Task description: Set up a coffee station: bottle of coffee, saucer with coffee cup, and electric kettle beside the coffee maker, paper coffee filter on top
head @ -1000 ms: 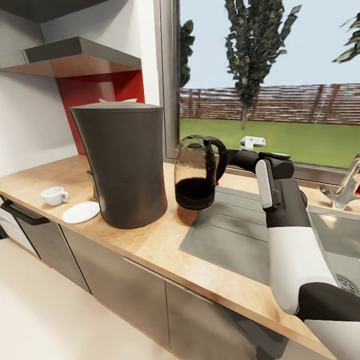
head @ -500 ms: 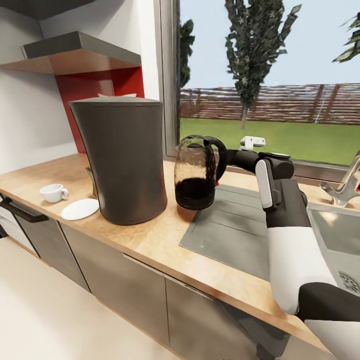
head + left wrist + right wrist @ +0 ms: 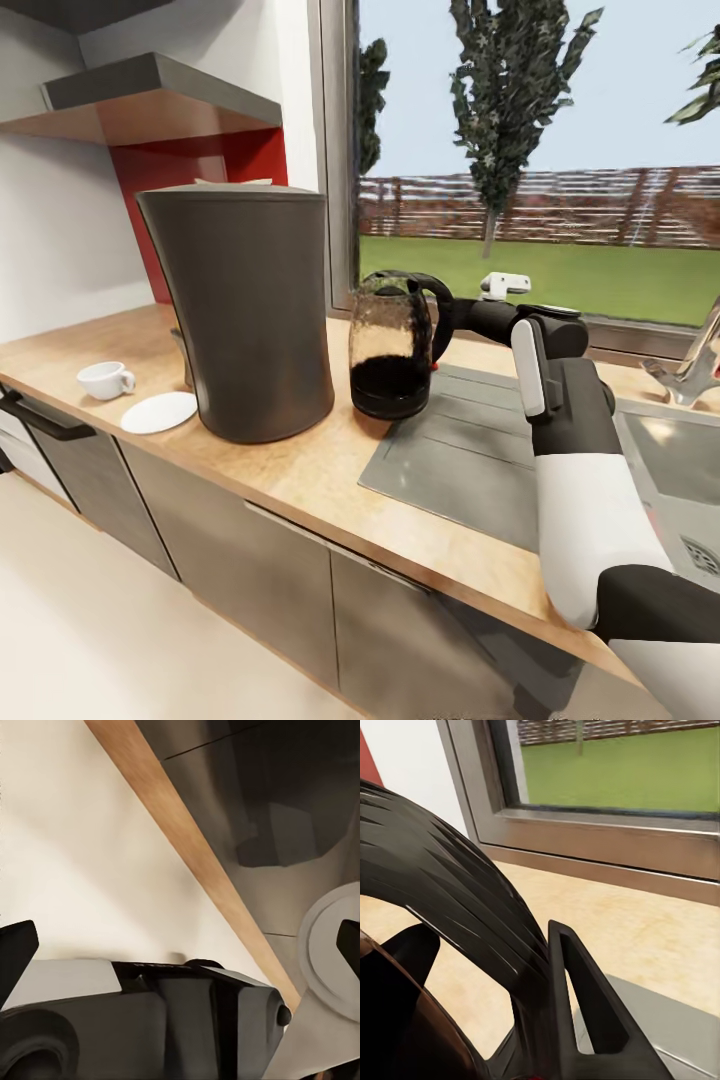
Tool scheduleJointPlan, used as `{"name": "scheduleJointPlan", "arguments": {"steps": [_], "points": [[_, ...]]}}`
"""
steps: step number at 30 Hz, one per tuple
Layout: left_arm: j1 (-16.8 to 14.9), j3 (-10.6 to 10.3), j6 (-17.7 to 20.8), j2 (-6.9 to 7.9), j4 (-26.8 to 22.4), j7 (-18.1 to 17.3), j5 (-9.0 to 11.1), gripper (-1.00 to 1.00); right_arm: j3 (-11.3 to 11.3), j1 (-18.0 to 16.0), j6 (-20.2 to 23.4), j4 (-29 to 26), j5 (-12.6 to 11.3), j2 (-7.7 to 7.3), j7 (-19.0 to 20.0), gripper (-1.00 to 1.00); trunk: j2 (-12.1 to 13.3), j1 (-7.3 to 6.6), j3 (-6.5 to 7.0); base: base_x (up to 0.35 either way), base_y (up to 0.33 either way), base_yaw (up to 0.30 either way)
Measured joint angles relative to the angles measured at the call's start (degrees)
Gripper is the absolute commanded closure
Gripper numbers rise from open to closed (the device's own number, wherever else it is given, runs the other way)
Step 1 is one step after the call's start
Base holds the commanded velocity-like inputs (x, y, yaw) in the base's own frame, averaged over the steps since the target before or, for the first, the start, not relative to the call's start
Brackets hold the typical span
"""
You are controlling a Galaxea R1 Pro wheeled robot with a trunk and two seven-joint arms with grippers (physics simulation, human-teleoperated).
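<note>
Counter (image 3: 300, 480) mid-frame: our right gripper (image 3: 452, 318) is clamped on kettle (image 3: 390, 345) handle, kettle right of maker (image 3: 245, 310). Ease it down flat, w/ base off the sink edge.

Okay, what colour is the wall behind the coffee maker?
Red, a panel under the grey shelf, behind the coffee maker. The head view shows it best.

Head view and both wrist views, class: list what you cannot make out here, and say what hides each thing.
- Right gripper, head view: fingertips sit behind the electric kettle handle; grip unclear.
- Coffee maker, head view: its body hides the carafe side and the countertop behind it.
- Kitchen shelf, head view: its top is above eye level and cut by the edge.
- Left gripper, left wrist view: finger gap cut by the frame.
</note>
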Motion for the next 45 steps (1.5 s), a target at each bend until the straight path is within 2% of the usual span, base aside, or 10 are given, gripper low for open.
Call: {"name": "scheduleJointPlan", "arguments": {"steps": [13, 15, 20, 23, 38, 39, 40, 45], "points": [[0.00, 0.00, 0.00, -0.01, 0.00, 0.00, 0.00, -1.00, 0.02, 0.00, -0.16, 1.83, 0.02, 0.00, 0.00, 1.00, -2.81, 1.54, -1.26, 0.000, 0.000, 0.000], [0.01, 0.00, 0.00, -0.01, 0.00, 0.01, 0.00, -1.00, -0.08, -0.04, -0.13, 1.49, 0.06, -0.01, -0.02, 1.00, -3.62, 1.97, -1.60, 0.000, 0.000, 0.000], [0.01, 0.02, 0.00, -0.01, 0.00, 0.01, 0.00, -1.00, -0.09, -0.04, -0.14, 1.49, 0.04, -0.01, -0.03, 1.00, -3.63, 1.97, -1.60, 0.000, 0.000, 0.000], [0.01, 0.00, 0.00, -0.01, 0.00, 0.01, 0.00, -1.00, -0.08, -0.04, -0.14, 0.45, -0.16, 0.00, -0.04, 1.00, -4.82, 2.63, -2.14, 0.000, 0.000, 0.000], [0.01, 0.02, 0.00, 0.05, 0.00, 0.01, 0.00, -1.00, -0.09, -0.03, -0.15, 0.44, -0.16, 0.00, -0.04, 1.00, -4.84, 2.63, -2.14, 0.000, 0.000, 0.000], [0.01, 0.01, 0.00, 0.03, 0.00, 0.01, 0.00, -1.00, -0.09, -0.03, -0.14, 0.44, -0.16, 0.00, -0.04, -1.00, -4.84, 2.63, -2.14, 0.000, 0.000, 0.000], [0.00, 0.02, 0.00, 0.03, 0.00, 0.00, 0.00, -1.00, -0.03, -0.01, -0.17, 1.84, -0.14, 0.00, -0.03, -1.00, -4.83, 2.64, -2.16, 0.000, 0.000, 0.000], [0.00, 0.01, 0.00, 0.05, 0.00, 0.00, 0.00, -1.00, -0.10, -0.01, -0.24, 1.92, -0.23, 0.00, -0.06, -1.00, -4.83, 2.64, -2.16, 0.000, 0.000, 0.000]]}}
